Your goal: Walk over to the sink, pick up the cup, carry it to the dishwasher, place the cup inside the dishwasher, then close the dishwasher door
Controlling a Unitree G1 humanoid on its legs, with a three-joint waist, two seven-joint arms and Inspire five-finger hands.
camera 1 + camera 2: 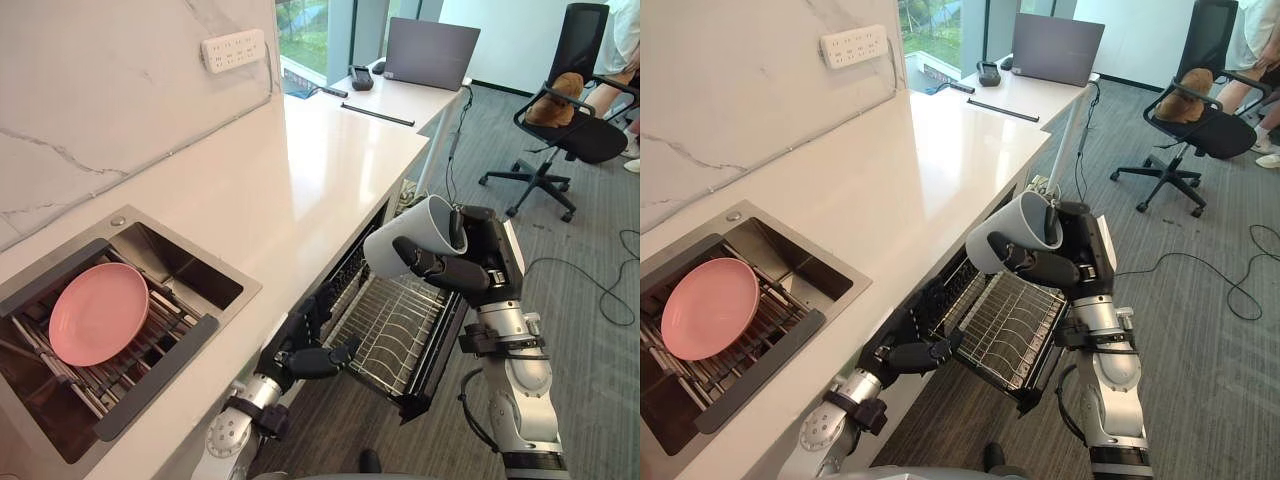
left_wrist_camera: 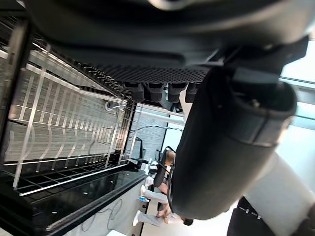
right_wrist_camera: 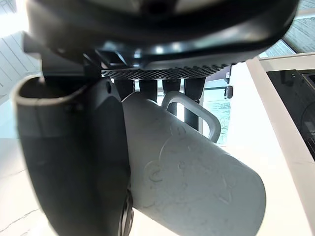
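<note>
1. Left eye view: your right hand point(image 1: 452, 270) is clamped round the white cup point(image 1: 410, 238), thumb across its side.
   - The cup is tilted, long axis roughly 8-to-2 o'clock, mouth toward 2.
   - The pulled-out dishwasher rack point(image 1: 392, 325) sits at 6 o'clock from the cup, beneath it and apart.
   - The open dishwasher door point(image 1: 432, 372) stands at the rack's outer end.
   - Your left hand point(image 1: 300, 352) is at 8 o'clock from the cup, by the rack's near corner. Its fingers are loose and empty, and I can't tell if it touches the rack.
2. Right eye view: same layout. The sink point(image 1: 858, 283) with a pink plate point(image 1: 710, 308) is off at 9 o'clock, well apart from the cup.
3. Left wrist view: the left fingers point(image 2: 147, 90) are straight with nothing in them, rack wires just past them.
4. Right wrist view: the right fingers point(image 3: 147, 88) curl over the cup body next to its handle, thumb point(image 3: 74, 147) on the other side, a firm hold.
5. Judgement: carry is done, placing comes next. Lower toward 6 o'clock and tip the mouth down. The left hand looks nearer for closing the door.
</note>
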